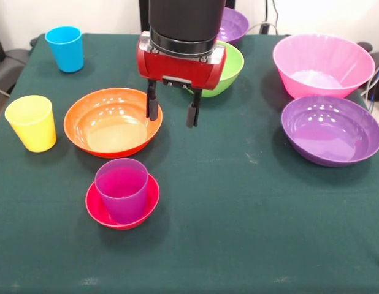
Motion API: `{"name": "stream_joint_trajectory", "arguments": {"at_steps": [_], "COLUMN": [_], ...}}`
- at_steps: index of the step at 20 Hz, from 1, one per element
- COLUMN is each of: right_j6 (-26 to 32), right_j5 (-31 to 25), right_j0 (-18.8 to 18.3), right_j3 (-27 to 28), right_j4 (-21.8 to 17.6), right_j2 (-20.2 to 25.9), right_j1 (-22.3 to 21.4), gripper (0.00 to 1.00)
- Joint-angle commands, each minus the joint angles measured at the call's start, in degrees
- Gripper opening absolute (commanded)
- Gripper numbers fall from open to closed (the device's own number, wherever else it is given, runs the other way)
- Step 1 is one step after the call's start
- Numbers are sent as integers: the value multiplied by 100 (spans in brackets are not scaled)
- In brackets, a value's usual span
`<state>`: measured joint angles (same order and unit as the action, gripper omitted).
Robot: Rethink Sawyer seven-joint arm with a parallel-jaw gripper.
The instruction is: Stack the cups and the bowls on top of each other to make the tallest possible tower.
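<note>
My gripper [172,112] hangs open with nothing between its fingers, above the right rim of the wide orange bowl [113,122]. In front of that bowl the purple cup [121,190] stands upright inside the small red bowl [100,211], a two-piece tower. The yellow cup [31,122] stands at the left edge and the blue cup [65,48] at the far left corner. A lime green bowl [229,70] sits partly hidden behind the gripper body. A purple bowl [331,129] and the big pink bowl [322,64] lie on the right. Another purple bowl [234,26] is at the far edge.
The table [238,220] is covered with a dark green cloth. Cables [272,27] run off its far side, and dark objects sit past its left and right edges.
</note>
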<state>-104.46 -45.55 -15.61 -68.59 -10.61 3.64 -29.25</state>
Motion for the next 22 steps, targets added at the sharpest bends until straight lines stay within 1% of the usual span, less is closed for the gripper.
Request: {"name": "stream_joint_trajectory", "arguments": {"at_steps": [1,4,13,22], "right_j6": [-581,-599,-748,-652], "right_j5": [415,488,1141,1492], "right_j0": [32,7,16,-10], "right_j3": [-836,-932,-1143,-1190], "right_j4": [-51,-32,-157,-136], "right_j2": [97,81,-82,-183], "right_j1": [-33,-18,219,401], "gripper": [100,100,100,100]}}
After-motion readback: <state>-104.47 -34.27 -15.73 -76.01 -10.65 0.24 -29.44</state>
